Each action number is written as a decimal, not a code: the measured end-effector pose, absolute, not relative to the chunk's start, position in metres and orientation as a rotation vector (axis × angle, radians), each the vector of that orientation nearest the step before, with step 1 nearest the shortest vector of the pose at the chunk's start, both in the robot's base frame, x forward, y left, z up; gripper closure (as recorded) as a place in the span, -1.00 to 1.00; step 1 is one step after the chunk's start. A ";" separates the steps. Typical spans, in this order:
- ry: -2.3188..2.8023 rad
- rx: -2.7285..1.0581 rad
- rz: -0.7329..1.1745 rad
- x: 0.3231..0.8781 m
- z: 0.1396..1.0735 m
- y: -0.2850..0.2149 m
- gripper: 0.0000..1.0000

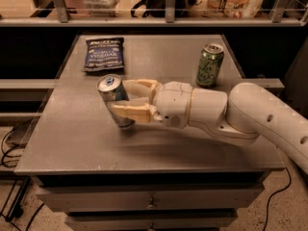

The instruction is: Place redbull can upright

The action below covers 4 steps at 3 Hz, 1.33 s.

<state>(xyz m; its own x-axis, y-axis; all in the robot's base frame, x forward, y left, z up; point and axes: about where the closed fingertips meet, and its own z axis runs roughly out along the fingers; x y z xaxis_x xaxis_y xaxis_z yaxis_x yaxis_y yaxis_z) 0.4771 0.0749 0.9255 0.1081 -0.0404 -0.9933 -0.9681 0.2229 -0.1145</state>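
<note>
The redbull can (114, 98), slim with blue and silver panels and a silver top, stands nearly upright, tilted slightly left, its base at or just above the grey table top (67, 143). My gripper (126, 98) reaches in from the right and is shut on the can, one tan finger (131, 112) across its front and the other behind it. The white arm (240, 114) stretches off to the right edge of the view.
A wider green can (210, 64) stands upright at the back right of the table. A dark blue chip bag (103, 53) lies flat at the back left. A railing and shelf with goods run behind the table. Cables lie on the floor at left.
</note>
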 end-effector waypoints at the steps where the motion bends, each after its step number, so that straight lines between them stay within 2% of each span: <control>1: 1.170 -0.983 0.930 0.478 0.940 0.044 1.00; 3: 1.152 -0.922 0.873 0.479 0.953 0.017 1.00; 4: 1.189 -0.962 0.867 0.481 0.952 0.019 0.82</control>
<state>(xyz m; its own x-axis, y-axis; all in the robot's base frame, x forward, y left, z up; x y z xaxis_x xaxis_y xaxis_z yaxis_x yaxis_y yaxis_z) 0.4809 0.0195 0.9522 0.1689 0.0450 -0.9846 -0.9234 0.3564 -0.1421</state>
